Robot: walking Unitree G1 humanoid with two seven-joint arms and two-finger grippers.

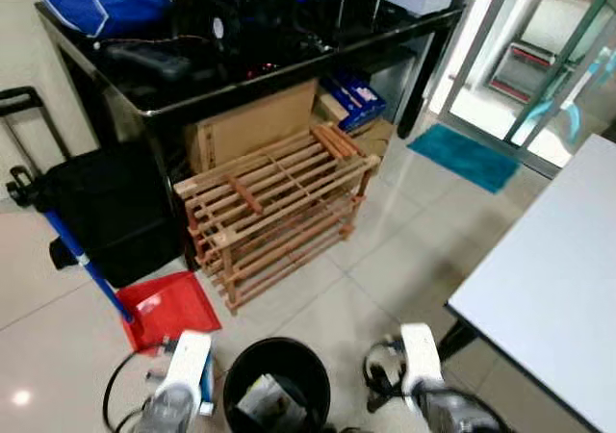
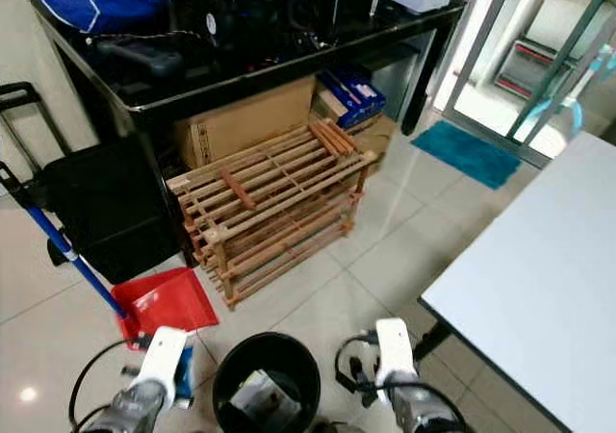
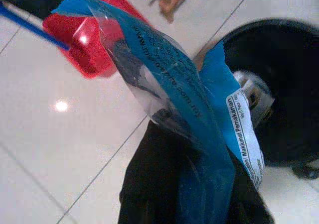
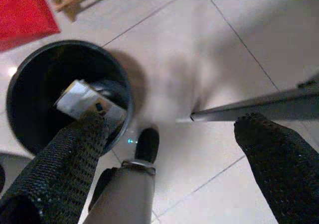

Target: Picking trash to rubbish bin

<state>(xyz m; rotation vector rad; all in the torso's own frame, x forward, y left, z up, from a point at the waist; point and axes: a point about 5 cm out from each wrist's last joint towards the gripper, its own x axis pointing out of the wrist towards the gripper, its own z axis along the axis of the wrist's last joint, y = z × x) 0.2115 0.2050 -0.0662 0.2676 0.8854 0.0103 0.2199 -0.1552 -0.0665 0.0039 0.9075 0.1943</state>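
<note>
Blue plastic wrapper (image 3: 199, 109) clamped lengthwise along left gripper (image 3: 184, 184), right gripper (image 4: 169, 149) agape

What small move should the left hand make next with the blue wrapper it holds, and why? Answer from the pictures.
Probably swing the left hand sideways until it hangs over the black bin, then open. The blue wrapper is clamped between its fingers, but the bin's opening lies off to one side with bare white floor beneath the wrapper. The bin already holds some trash, and the right hand is open.
</note>
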